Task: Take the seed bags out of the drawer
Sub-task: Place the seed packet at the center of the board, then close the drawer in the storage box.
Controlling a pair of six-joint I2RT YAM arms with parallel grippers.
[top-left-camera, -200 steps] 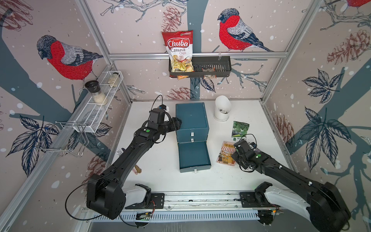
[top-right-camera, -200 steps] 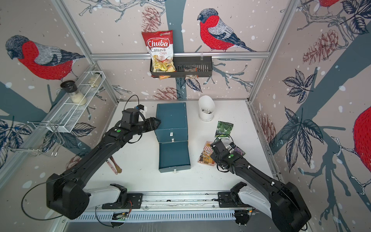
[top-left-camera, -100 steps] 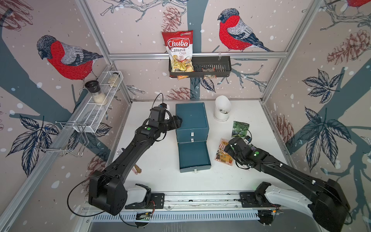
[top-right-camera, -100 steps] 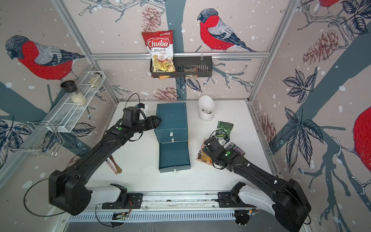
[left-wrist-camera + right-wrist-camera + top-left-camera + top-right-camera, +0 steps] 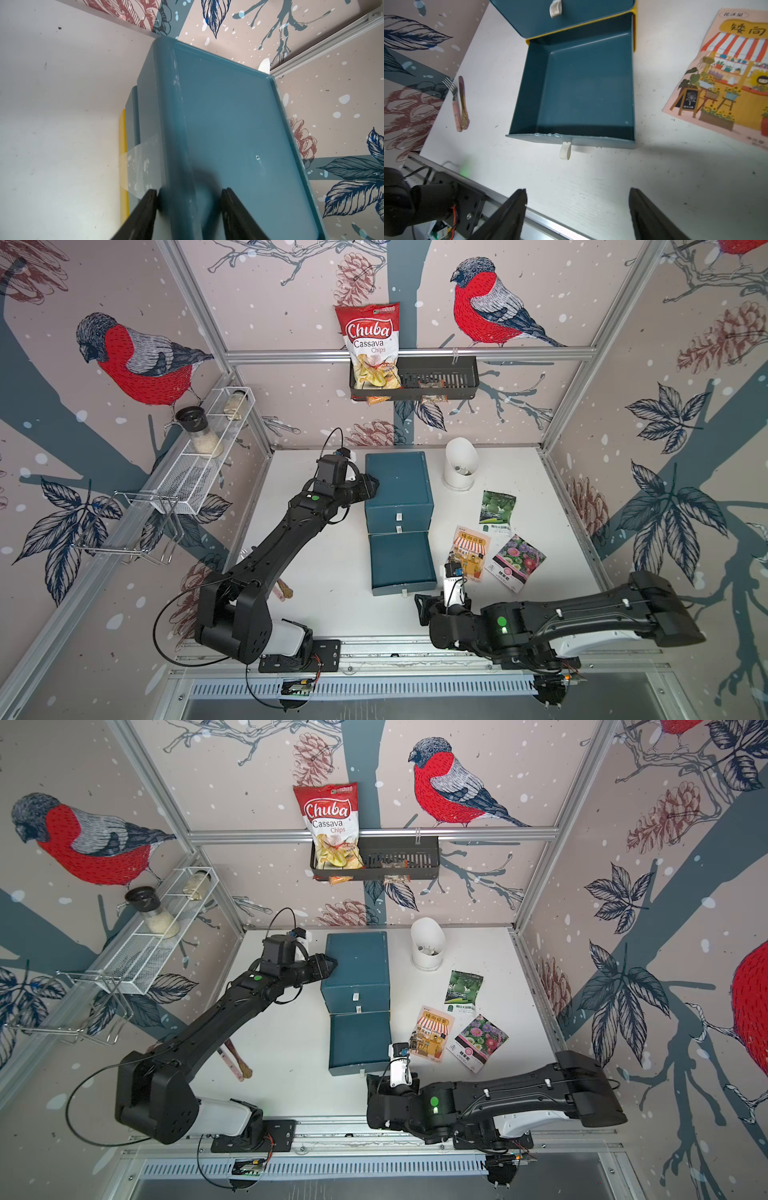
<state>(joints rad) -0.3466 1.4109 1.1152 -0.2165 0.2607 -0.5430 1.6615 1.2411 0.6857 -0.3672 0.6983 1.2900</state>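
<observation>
Boxy teal drawer point(image 5: 581, 87) open, flat glossy seed bags point(image 5: 469, 553) on white worktop point(image 5: 332, 564), right hand point(image 5: 577, 189) agape, empty, left hand point(image 5: 189, 189) astride rounded cabinet point(image 5: 228, 104) edge, grip unclear

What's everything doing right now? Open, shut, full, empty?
Bottom drawer: pulled out, empty.
Upper drawers: shut.
Green bag: flat on table.
Orange bag: flat on table.
Flower bag: flat on table.
Right gripper: open, empty.
Left gripper: astride cabinet edge, grip unclear.
Chips bag: upright in basket.
</observation>
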